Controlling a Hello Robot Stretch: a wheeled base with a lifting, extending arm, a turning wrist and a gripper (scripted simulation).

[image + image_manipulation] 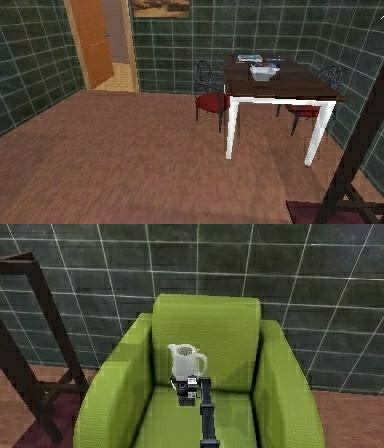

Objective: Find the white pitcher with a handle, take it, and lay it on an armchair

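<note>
Home, dining rm, is indicated: table (300, 88) w/ red-seated chairs (211, 100), green armchair (205, 324), framed picture (160, 8) and wood door (92, 40) are noted.

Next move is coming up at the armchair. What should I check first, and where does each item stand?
1. Green armchair in front of the arm: ok.
2. White pitcher between the armrests, by the gripper: ok.
3. Pitcher held or resting on the seat: held.
4. Pitcher lying down: not ok, it stands upright.
5. Dark wooden stand apart from the arm: ok.
</note>
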